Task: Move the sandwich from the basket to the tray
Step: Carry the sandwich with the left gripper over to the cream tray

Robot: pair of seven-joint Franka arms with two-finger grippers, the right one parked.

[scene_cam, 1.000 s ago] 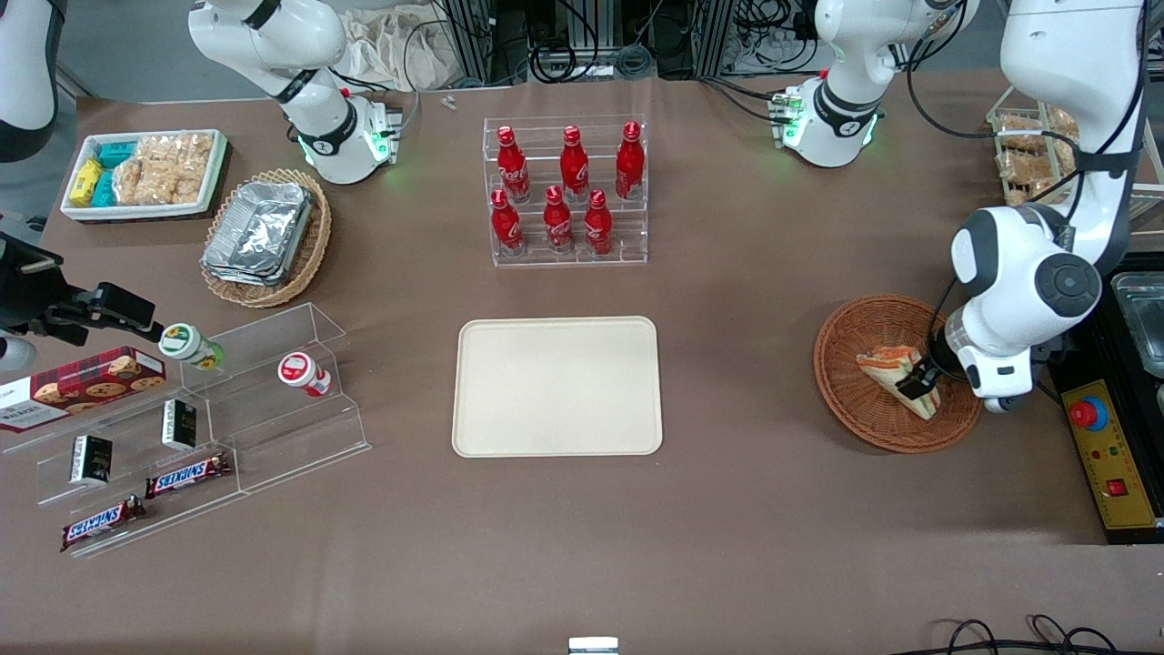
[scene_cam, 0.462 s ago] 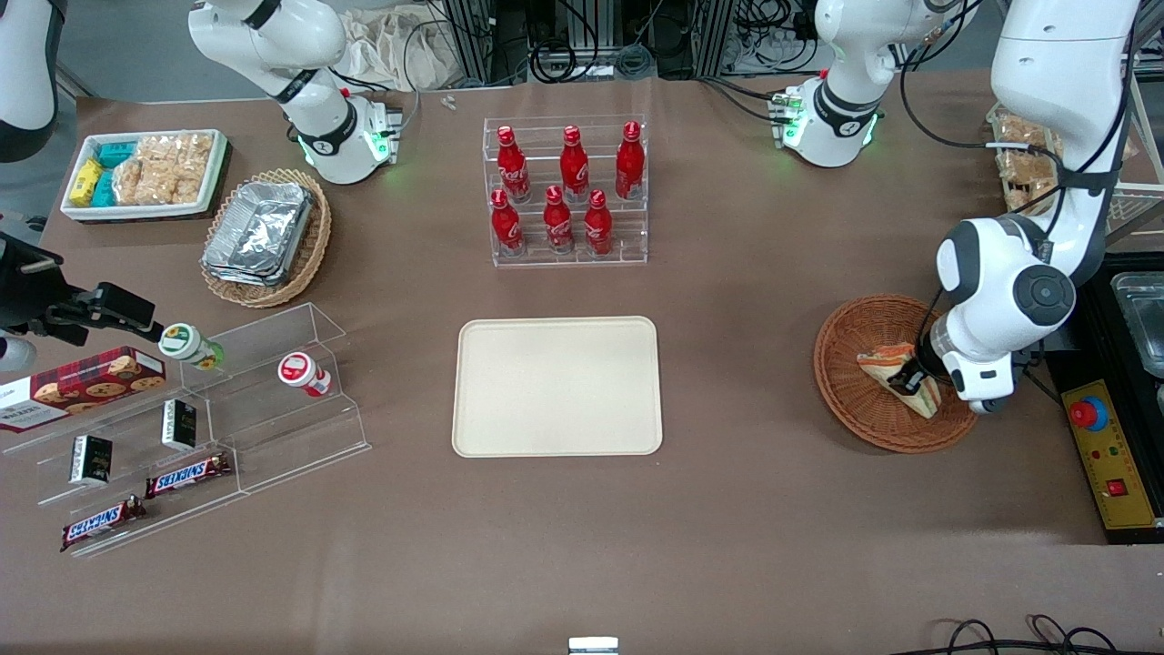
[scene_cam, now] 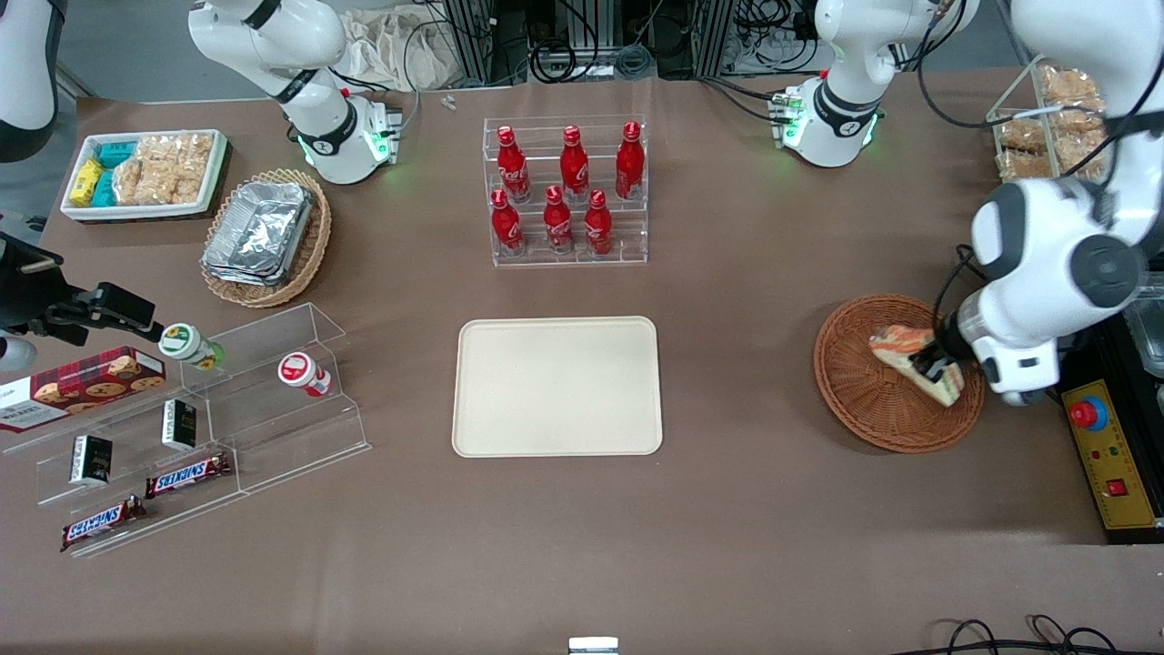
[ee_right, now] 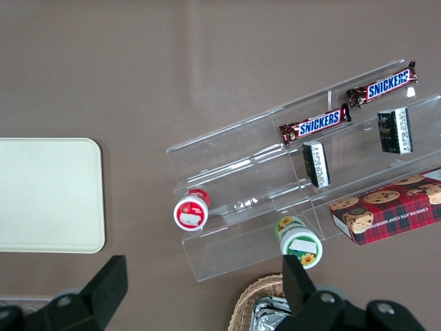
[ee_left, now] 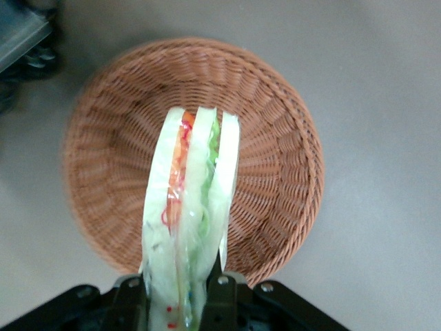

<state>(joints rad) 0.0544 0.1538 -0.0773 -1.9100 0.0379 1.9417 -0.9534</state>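
Front view: a brown tabletop (scene_cam: 727, 509). Toward the working arm's end sits a round reddish-brown wicker basket (scene_cam: 864, 400). Above it, the end effector (scene_cam: 931, 367) is closed on the wide end of a triangular sandwich (scene_cam: 900, 347), whose pale bread and orange filling show. The sandwich is tilted, over the basket's inside. A flat cream tray (scene_cam: 556, 386) lies in the middle of the tabletop, well apart from the basket, with nothing on it. Farther from the camera, a clear tiered rack (scene_cam: 566, 246) holds six red bottles (scene_cam: 561, 186). Toward the parked arm's end, a tan oval basket (scene_cam: 314, 246) holds stacked foil containers (scene_cam: 259, 229), and a white bin (scene_cam: 214, 177) holds snack packets.

Left wrist view: the end effector's (ee_left: 176, 289) two dark fingers (ee_left: 219, 293) pinch the sandwich (ee_left: 189, 207) edge-on, with three bread slices and orange and green layers between. The basket (ee_left: 275, 138) lies underneath it, otherwise empty.

Right wrist view: a corner of the tray (ee_right: 48, 196) beside clear stepped shelves (ee_right: 255, 172) carrying two Snickers bars (ee_right: 313, 124), small jars and a cookie box (ee_right: 393, 214).
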